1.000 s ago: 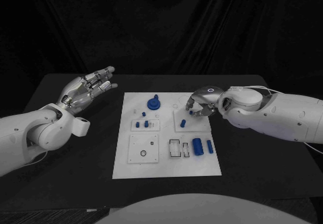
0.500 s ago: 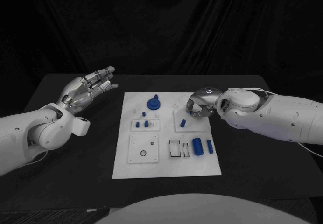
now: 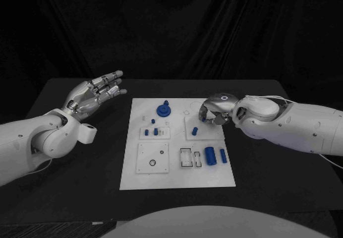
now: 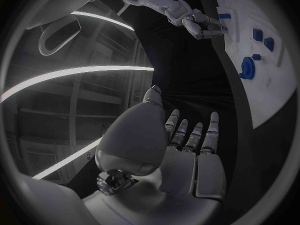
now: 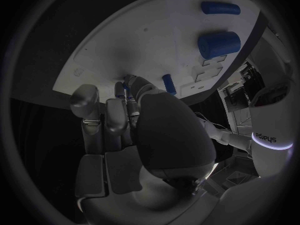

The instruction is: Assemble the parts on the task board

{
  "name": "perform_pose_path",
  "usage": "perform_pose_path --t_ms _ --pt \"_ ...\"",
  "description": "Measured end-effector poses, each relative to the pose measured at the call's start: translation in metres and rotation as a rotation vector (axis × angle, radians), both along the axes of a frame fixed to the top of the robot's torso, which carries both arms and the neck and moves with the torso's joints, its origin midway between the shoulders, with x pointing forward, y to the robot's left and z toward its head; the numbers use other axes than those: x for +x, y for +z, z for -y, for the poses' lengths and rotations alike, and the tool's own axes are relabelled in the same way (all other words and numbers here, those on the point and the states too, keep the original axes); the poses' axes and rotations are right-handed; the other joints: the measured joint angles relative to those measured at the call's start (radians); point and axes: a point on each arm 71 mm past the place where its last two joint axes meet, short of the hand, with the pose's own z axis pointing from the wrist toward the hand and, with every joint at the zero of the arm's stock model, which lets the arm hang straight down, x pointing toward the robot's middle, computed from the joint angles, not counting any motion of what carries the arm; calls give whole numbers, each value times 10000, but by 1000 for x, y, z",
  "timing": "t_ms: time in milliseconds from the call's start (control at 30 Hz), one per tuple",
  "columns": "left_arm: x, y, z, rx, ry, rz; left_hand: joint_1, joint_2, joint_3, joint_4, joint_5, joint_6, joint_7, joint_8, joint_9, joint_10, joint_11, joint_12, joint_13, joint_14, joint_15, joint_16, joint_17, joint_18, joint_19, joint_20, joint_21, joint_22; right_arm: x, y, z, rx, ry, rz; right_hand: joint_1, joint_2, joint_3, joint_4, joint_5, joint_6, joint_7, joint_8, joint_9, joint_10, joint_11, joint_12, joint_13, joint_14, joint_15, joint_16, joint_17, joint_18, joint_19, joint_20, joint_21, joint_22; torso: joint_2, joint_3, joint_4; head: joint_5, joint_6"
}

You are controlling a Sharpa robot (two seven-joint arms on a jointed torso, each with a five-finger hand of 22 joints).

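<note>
Hovering right hand (image 3: 213, 113) over task board (image 3: 179, 173)

The left hand (image 3: 95, 92) is hovering with fingers spread over the black table (image 3: 79, 168), left of the white board (image 3: 179, 178). The right hand (image 3: 213, 110) is hanging curled over the board's far right part, pinching a small blue peg (image 3: 194, 131). A blue cylinder (image 3: 210, 154) is lying nearer.

The board (image 3: 179, 176) is white, lying on a black table (image 3: 79, 173). Its small pieces — a round knob (image 3: 163, 109), a thick cylinder (image 3: 209, 155), a thin rod (image 3: 223, 155) — are blue. Both hands are silver, left (image 3: 93, 94) and right (image 3: 212, 112), on white arms.
</note>
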Motion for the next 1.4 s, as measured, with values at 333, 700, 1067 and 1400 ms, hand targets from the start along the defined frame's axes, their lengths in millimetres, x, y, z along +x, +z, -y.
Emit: perform_pose_path --t_ms 333,700,1067,1400 --pt "2 -1 -1 23 17 0 182 25 -27 -27 297 42 41 0 0 40 39 -1 10 168 97 108 26 -168 407 11 130 314 -3 17 -2 434 253 570 10 -17 81 -84 -17 115 0 51 274 328 41 -87 -30 0 0 -126 -236 0 34 34 -58 -1 -4 -1 -3 53 0" --pt "4 -1 -1 24 -10 -11 230 68 -24 -85 426 53 53 0 8 74 73 -1 8 311 169 195 44 -164 562 -9 212 386 -7 51 -15 816 746 1182 21 -30 121 -127 -50 150 34 52 274 376 21 -143 -55 -38 38 -234 -366 0 32 37 -175 -2 -13 -6 -3 269 0" --pt "6 -2 1 13 -80 -19 268 106 -24 -85 464 50 56 0 8 73 144 34 17 381 168 233 53 -161 633 -9 247 371 -34 66 -67 947 2128 885 33 -44 229 -168 -57 65 119 -112 271 382 27 -284 -146 -79 80 -358 -468 0 -9 78 -179 -3 -12 -2 0 668 0" --pt "7 -2 3 -7 -147 -37 303 142 -24 -84 464 18 88 0 8 115 258 73 26 416 202 271 52 -323 704 -9 251 355 -41 54 -106 161 2934 243 -20 -98 344 -232 -59 -99 201 -322 183 463 111 -376 -162 -109 109 -396 -533 0 -40 108 -275 -4 -10 1 0 1030 0"
